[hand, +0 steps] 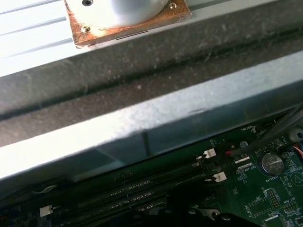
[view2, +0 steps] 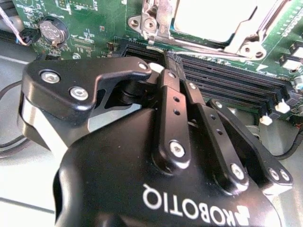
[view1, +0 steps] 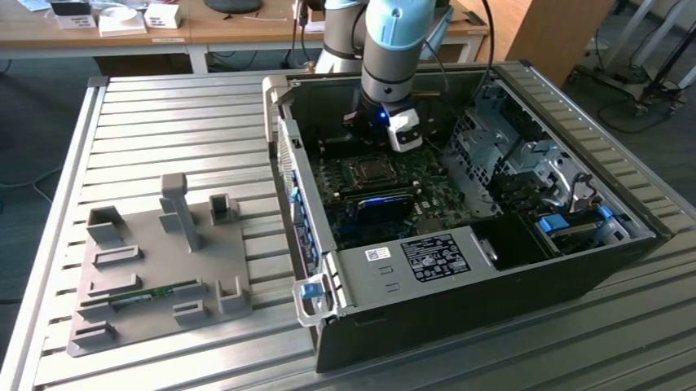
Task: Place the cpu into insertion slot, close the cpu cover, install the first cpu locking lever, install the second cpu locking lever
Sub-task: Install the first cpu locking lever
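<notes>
Nearest the camera in the second wrist view, the gripper (view2: 158, 66) had its jaws pressed together, the tips meeting with nothing seen pinched between them. It hung over the black memory slots (view2: 227, 78), just beside the socket (view1: 367, 171) and not touching it.

In the socket lay the chip (view2: 208, 19). Its pale metal top showed through the window of the cover (view2: 247, 43), which looked folded down flat around it. So placing the chip seemed done and the cover seemed closed, and I judged the work to be at the locking levers.

A move onto a lever would call for a fine approach from the slots' side of the socket. The tips would need to sit low enough to catch a thin rod while staying clear of the chip's top.

Whether either lever was latched was hard to make out. A thin bright bar ran along the cover's near edge, and the socket's far half was cut off.

Around the socket spread the green board (view2: 94, 19), with a coin battery (view2: 49, 30) well apart from it. In the first wrist view a grey metal ledge (hand: 142, 118) hid most of the board.

Farthest from the socket, in the exterior view, the arm (view1: 389, 49) reached down into the case (view1: 468, 318). A grey fixture plate (view1: 152, 269) lay outside the case on the slatted table (view1: 163, 114).
</notes>
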Controlling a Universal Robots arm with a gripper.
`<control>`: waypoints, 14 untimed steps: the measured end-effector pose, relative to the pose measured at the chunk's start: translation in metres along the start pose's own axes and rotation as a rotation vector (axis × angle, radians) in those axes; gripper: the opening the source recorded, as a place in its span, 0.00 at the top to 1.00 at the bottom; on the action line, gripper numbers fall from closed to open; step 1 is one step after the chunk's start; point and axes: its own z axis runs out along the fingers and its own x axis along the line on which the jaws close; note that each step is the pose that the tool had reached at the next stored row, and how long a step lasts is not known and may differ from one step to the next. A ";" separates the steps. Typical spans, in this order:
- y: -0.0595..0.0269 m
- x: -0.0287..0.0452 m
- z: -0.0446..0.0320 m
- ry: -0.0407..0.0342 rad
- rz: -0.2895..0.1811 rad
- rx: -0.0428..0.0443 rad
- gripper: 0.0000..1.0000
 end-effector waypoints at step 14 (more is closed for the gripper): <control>-0.0011 -0.0015 -0.0018 -0.0004 0.000 0.0013 0.89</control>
